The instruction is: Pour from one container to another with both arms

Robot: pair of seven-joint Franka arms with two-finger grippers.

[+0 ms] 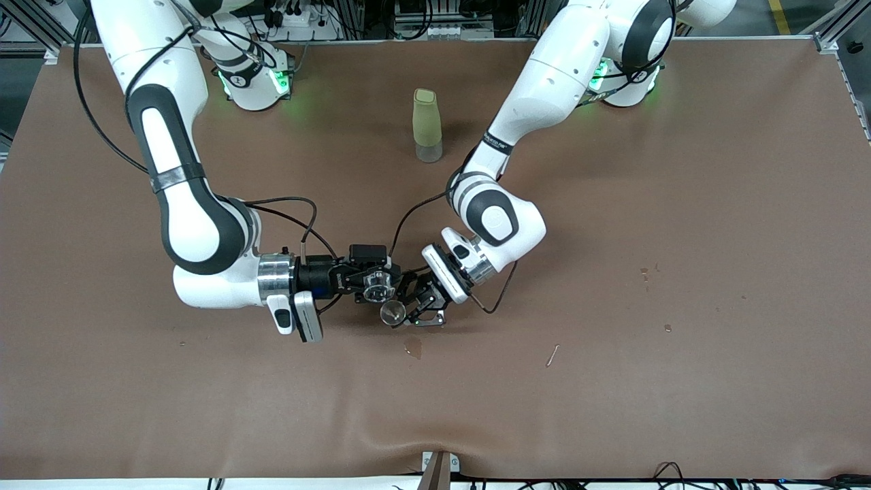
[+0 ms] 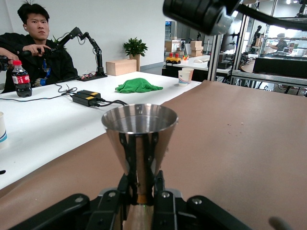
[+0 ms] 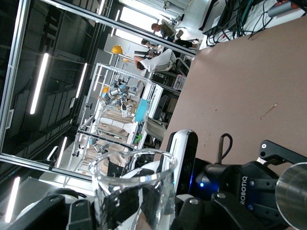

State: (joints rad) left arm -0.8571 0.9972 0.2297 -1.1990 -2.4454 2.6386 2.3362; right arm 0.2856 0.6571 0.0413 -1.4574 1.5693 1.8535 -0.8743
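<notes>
From my station I see the right arm [image 1: 197, 224] coming in from its end of the table, its wrist turned sideways so the right gripper [image 1: 375, 284] holds a clear glass cup [image 3: 132, 189] tipped over, fingers clamped on its sides. Just beside it the left gripper [image 1: 416, 307] pinches the narrow waist of a metal jigger [image 2: 140, 139], whose open mouth [image 1: 392, 312] sits under the glass near the middle of the brown table [image 1: 680, 238]. I think there is a small wet mark [image 1: 413, 348] on the table below them, though it is hard to be sure. The left arm [image 1: 544, 95] reaches down from its base. A pale green bottle [image 1: 427, 125] stands upright, farther from the front camera, between the two bases.
</notes>
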